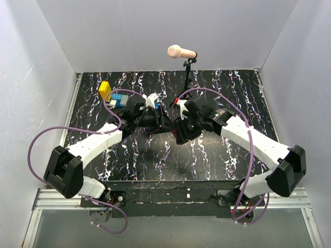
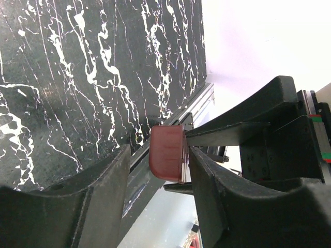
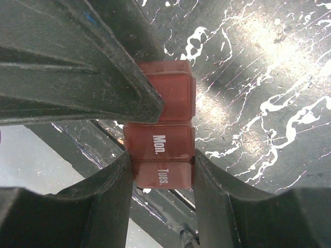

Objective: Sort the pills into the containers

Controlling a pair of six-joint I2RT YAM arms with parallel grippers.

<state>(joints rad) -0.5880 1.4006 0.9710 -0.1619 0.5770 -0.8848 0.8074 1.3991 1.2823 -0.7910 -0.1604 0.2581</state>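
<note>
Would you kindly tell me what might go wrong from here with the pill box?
The right gripper clamps the pill box only across its Tues. segment, so it may pivot. The left gripper sits at the end segment, where a gap seems to show on one side; that hold could slip.

Bright overhead light glares on the marbled table (image 3: 289, 57), white wall (image 2: 269, 41) blown out.

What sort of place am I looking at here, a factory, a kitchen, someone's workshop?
Probably a robotics lab's test booth: plain white walls box in a black marbled table, two robot arms are bolted at its near edge, and a microphone on a stand stands at the back.
</note>
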